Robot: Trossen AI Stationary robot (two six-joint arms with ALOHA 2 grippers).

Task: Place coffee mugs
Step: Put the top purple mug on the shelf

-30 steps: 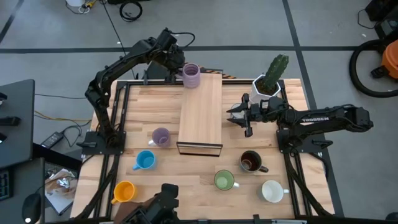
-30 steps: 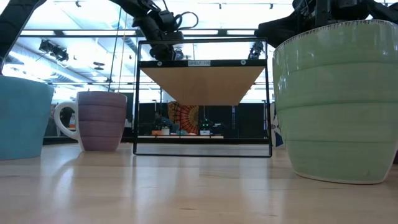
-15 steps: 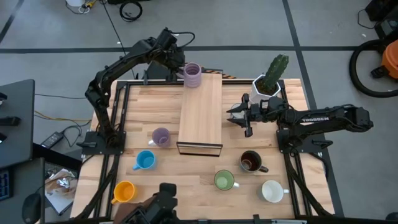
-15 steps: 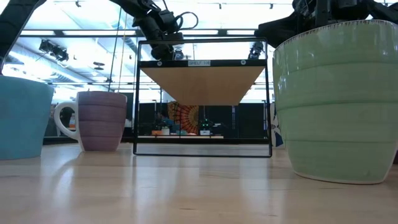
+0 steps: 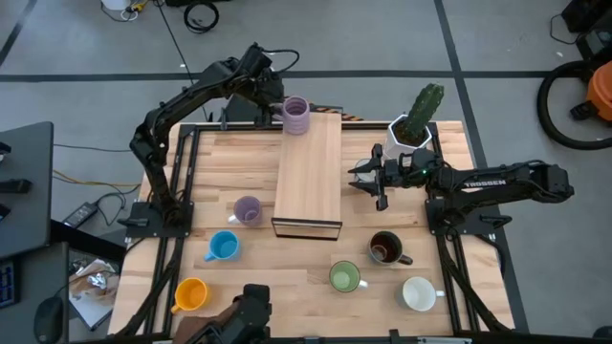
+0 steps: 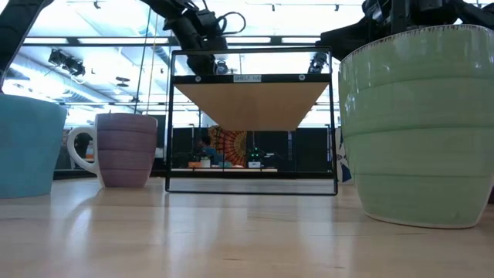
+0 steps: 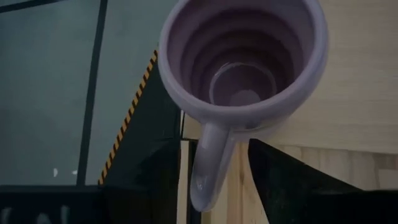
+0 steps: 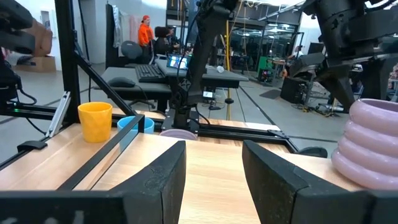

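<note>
A grey concrete floor with dark seams surrounds the wooden worktop (image 5: 316, 296), and on it, in the middle, stands a raised wooden shelf (image 5: 309, 177) in a black frame. One lilac mug (image 5: 295, 115) sits on the shelf's far left corner; the left gripper (image 5: 272, 108) is just beside it on its left, fingers parted to either side of the mug's handle (image 7: 208, 165) without closing on it. In the left wrist view that mug's ribbed inside looks empty. The second lilac mug (image 5: 248, 209) stands on the worktop just left of the shelf, the blue mug (image 5: 223, 247) nearer and left of it, the orange mug (image 5: 190, 293) at the near left. On the near right are the dark brown mug (image 5: 386, 247), the green mug (image 5: 344, 277) and a white mug (image 5: 419, 293); whether the brown one holds anything cannot be told. The right gripper (image 5: 360, 179) hovers at the shelf's right edge, fingers apart and holding nothing. Behind it, a clear glass mug (image 5: 377, 153) is mostly hidden by the arm, beside the white planter (image 5: 405, 135) holding a cactus (image 5: 423, 107). In the low view the green mug fills the right side, cut off by the frame.
</note>
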